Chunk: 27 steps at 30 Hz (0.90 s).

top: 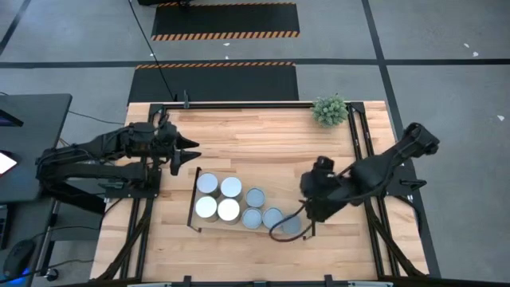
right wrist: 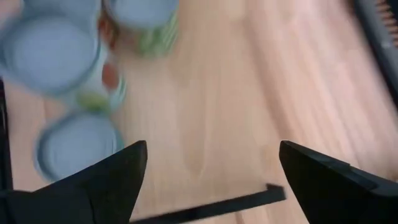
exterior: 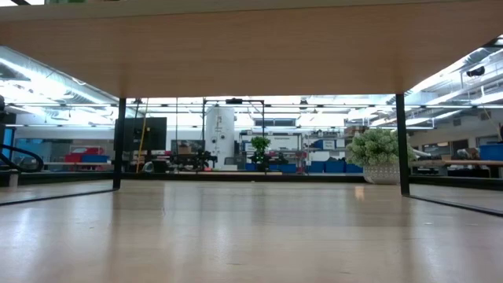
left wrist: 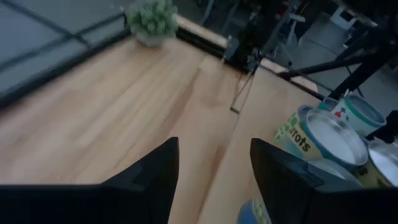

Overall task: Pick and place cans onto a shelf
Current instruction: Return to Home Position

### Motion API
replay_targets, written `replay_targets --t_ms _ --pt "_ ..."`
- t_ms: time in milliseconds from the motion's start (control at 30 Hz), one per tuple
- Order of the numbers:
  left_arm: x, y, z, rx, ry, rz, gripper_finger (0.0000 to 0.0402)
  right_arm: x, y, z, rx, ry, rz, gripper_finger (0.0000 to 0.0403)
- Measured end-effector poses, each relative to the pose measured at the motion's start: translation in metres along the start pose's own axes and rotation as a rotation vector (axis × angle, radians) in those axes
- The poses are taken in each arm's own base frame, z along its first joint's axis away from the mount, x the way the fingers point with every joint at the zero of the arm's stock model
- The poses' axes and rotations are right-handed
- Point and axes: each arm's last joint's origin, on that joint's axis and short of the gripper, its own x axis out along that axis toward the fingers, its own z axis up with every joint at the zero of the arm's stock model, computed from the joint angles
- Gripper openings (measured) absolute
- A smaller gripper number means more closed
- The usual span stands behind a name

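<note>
We get the high view straight down over the whole table (top: 263, 139), and the low view at tabletop height, level across it into the room. Left wrist looks slanting along the table, close to the cans (left wrist: 329, 134); right wrist looks down on them very close. High, low and left wrist share the plant (top: 330, 110); high and both wrists share the cans.

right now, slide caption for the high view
Eight cans on the shelf; left gripper open near its left end, right gripper open at its right end.
</note>
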Motion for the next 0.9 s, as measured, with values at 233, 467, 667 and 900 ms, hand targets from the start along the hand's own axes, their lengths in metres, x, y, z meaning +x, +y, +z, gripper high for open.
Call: replay_targets --t_ms 233,467,667,900 --pt "-0.020 0.001 0.004 0.082 -0.122 0.024 0.0169 -0.018 -0.016 -0.014 0.185 -0.223 -0.019 0.0318" --pt "-0.031 0.006 -0.008 0.077 -0.209 -0.020 0.0132 -0.005 -0.025 -0.031 0.263 -0.343 -0.017 0.0207" --pt "-0.032 0.014 -0.028 0.015 -0.305 -0.045 0.0104 0.010 -0.039 -0.050 0.352 -0.402 0.030 0.0114" --pt "-0.039 0.023 -0.047 -0.061 -0.378 -0.062 0.0060 0.024 -0.064 -0.074 0.467 -0.538 0.126 0.0009"
